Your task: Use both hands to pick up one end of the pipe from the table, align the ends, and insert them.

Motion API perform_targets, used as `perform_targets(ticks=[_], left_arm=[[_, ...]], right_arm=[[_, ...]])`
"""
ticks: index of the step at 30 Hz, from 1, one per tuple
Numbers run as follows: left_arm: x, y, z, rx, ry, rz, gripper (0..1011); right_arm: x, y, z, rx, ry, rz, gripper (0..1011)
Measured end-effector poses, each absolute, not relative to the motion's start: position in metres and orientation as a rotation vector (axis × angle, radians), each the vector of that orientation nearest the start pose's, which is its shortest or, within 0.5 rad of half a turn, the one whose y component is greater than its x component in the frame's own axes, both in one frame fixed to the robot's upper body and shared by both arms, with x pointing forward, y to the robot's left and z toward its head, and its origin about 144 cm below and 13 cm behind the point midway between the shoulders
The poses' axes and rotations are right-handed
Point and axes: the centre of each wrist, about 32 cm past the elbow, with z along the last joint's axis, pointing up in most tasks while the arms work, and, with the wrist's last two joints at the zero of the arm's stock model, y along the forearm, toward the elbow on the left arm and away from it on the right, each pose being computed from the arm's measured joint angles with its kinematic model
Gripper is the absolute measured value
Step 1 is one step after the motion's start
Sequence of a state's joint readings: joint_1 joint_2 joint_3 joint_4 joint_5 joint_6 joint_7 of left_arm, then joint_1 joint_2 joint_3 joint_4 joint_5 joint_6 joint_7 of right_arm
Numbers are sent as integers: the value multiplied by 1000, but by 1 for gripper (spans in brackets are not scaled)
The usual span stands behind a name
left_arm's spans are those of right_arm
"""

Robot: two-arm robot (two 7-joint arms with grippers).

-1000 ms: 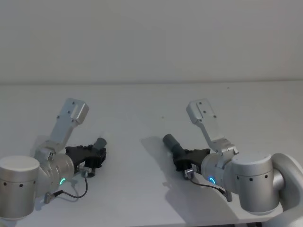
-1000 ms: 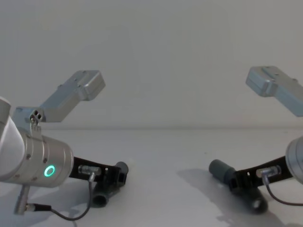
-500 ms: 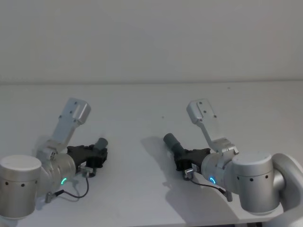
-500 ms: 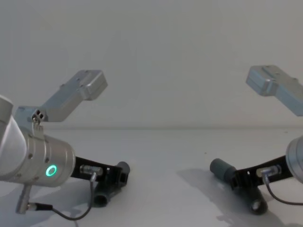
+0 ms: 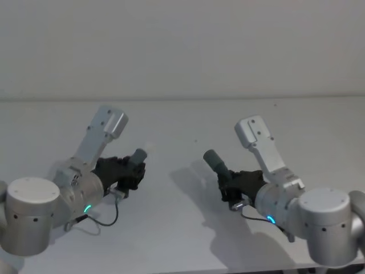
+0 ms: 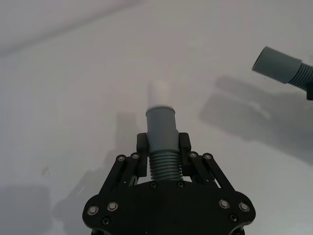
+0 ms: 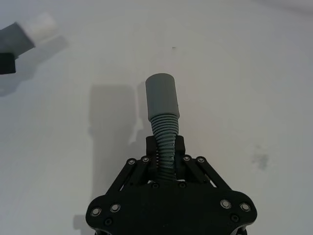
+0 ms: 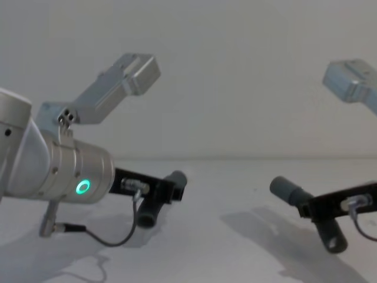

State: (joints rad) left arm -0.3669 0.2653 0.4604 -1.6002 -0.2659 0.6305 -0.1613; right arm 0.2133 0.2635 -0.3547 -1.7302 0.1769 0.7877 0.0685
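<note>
1. Head: black left gripper (image 5: 131, 170) clamps the dark-grey ribbed white-tipped hose (image 5: 137, 156), right gripper (image 5: 229, 184) the plain-cuffed hose (image 5: 215, 161), both above the white table (image 5: 171, 123).
2. Left wrist: pinched on ribs beside its grey cuff (image 6: 161, 127).
3. Right wrist: gripped lower down.
4. Chest: seems light, bendy; I'd hold near the ends.

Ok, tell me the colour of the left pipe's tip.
The tip is white, clearest in the left wrist view.

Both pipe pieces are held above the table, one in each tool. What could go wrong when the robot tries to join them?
1. The white-tipped piece in the left tool and the plain-cuffed piece in the right tool are apart and not on one line; the tip may hit the cuff's rim.
2. Both tools grip the ribbed middle, which may bend or slip under a push.
</note>
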Motion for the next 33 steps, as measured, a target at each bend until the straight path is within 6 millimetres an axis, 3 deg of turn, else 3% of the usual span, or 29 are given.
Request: perform_targets(ticks=[12,33], left_arm=[[513,164,1266,334,-27,916,336],[531,202,1298,379,-195,626,336]], right_arm=[[464,-216,1247,-474,33,-1081,160],[445,-266,1263,-464,-253,-835,156]])
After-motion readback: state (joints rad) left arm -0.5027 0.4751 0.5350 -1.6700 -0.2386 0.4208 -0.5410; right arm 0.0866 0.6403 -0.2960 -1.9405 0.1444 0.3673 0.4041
